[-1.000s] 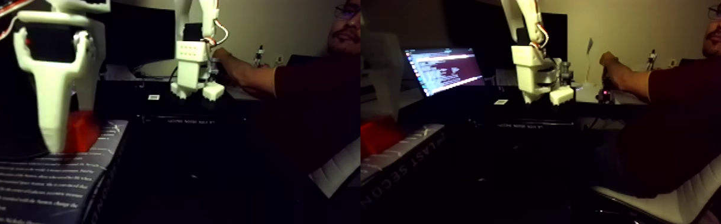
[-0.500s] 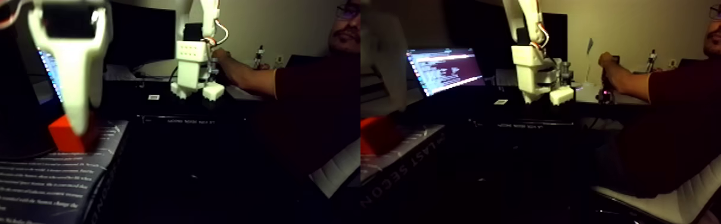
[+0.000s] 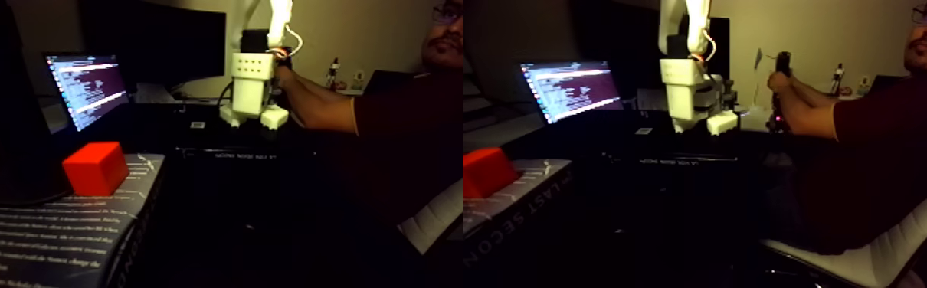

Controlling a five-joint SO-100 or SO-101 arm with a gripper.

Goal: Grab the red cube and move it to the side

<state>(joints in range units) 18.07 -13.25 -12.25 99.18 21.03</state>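
Note:
The red cube (image 3: 94,167) rests on the far corner of a dark book cover (image 3: 33,237) printed with white text, in the left half of the fixed view. The right half shows the same cube (image 3: 485,172) at its left edge. Nothing touches or covers the cube. The white arm's base and lower link (image 3: 251,84) stand further back on the dark table, rising out of the top of the picture.
An open laptop (image 3: 86,88) glows behind the cube. A person in a dark red shirt (image 3: 868,145) sits on a white chair at the right, hand (image 3: 780,80) on a handle near the arm's base. The room is dim.
The white gripper that hung over the cube has risen out of the picture. The cube stays on the book, uncovered, and the laptop screen behind it now shows.

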